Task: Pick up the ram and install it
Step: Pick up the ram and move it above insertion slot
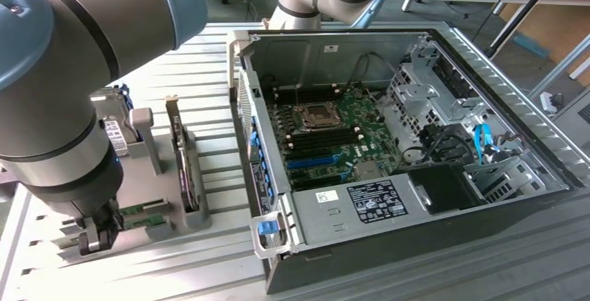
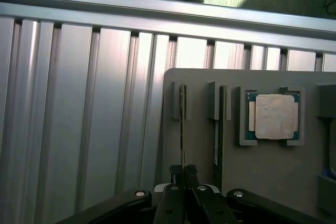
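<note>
The hand [image 2: 182,171] seems clamped on the ram [image 2: 182,124], standing on edge in its grey holder [image 2: 199,145]

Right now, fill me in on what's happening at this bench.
The robot arm's claw is down at the grey parts holder, shut on the middle of a long thin green memory stick that stands on edge in its slot. A second stick like it stands in the neighbouring slot, and a square silver-topped processor chip lies in a recess beside them. The open metal computer case sits to the exterior view's right.
</note>
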You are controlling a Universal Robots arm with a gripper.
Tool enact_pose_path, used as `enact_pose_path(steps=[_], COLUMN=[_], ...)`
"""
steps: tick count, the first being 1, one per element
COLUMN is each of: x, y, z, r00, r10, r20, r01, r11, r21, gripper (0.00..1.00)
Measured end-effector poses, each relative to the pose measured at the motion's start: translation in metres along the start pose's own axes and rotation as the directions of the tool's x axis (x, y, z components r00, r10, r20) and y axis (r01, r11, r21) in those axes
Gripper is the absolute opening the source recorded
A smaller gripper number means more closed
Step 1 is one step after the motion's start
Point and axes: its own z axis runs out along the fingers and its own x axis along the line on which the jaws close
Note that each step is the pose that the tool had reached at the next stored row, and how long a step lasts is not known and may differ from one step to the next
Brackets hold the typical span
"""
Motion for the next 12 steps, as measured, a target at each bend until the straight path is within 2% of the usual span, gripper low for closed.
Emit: enact_pose_path(steps=[8,12], x=[0.0,-0.001], y=[0.0005,0.0009], z=[-0.0122,-0.0248], r00=[1.0,1.0], r10=[0.0,0.0], r20=[-0.0028,-0.0043], r01=[0.0,0.0], r11=[1.0,1.0], r21=[-0.0004,-0.0004], gripper=[0.12,0.12])
